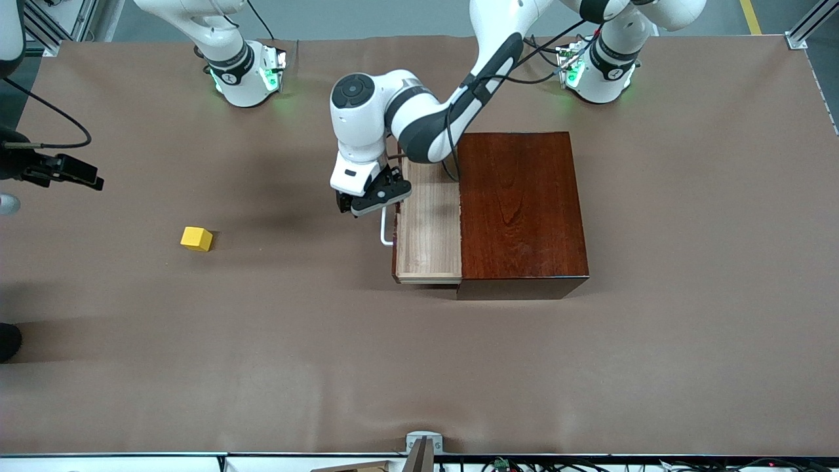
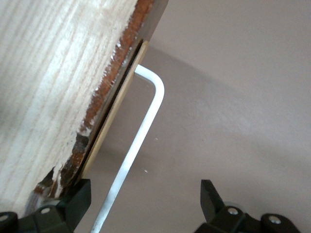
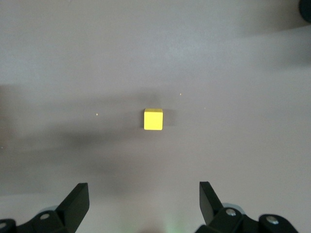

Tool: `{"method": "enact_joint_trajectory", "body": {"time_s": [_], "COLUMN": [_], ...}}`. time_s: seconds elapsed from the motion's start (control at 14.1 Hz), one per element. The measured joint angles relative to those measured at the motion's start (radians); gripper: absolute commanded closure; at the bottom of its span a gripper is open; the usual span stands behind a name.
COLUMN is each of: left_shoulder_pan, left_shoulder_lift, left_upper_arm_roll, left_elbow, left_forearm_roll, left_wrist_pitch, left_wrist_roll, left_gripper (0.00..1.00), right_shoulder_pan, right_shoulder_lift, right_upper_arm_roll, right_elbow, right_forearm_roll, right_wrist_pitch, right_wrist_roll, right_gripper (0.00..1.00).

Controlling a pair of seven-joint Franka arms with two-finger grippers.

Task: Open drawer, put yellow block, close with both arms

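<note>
Fingers of my left gripper [image 2: 143,206] stand open around the white handle [image 2: 146,121] of the half-open drawer [image 1: 429,226]; my right gripper [image 3: 143,206] hangs open above the yellow block [image 3: 153,119], which sits on the table [image 1: 262,341] toward the right arm's end — a skewed descent could nudge it away.

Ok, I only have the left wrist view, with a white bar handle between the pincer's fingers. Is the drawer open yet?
Observer: Yes, beside the left pincer the pale light-wood drawer stands pulled out of the dark reddish-brown wooden box, nothing showing in it.
Operator: Where's the block?
Observer: The small yellow cube lies on the brown table, toward the right arm's end.
Operator: And the right pincer?
Observer: Open, empty, over the table near that cube.
</note>
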Motion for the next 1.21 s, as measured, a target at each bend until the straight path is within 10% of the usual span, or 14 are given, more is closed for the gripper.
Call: {"method": "enact_joint_trajectory", "body": {"time_s": [0.57,1.21], "left_shoulder_pan": [0.083,0.433], "left_shoulder_lift": [-0.224,-0.456], "left_upper_arm_roll": [0.033,0.037], "left_elbow": [0.01,0.002], "left_forearm_roll": [0.071,0.062], "left_wrist_pitch": [-0.158,-0.502], "left_wrist_roll": [0.062,0.645], "left_gripper": [0.0,0.0], "right_shoulder_pan": [0.0,0.002], "right_shoulder_lift": [0.081,0.182], "right_upper_arm_roll": [0.001,0.007], "right_elbow": [-0.001,-0.029], "right_forearm_roll": [-0.013,-0.013], "right_wrist_pitch": [0.062,0.089], "right_wrist_roll": [0.0,0.093], "right_gripper": [0.0,0.0]}}
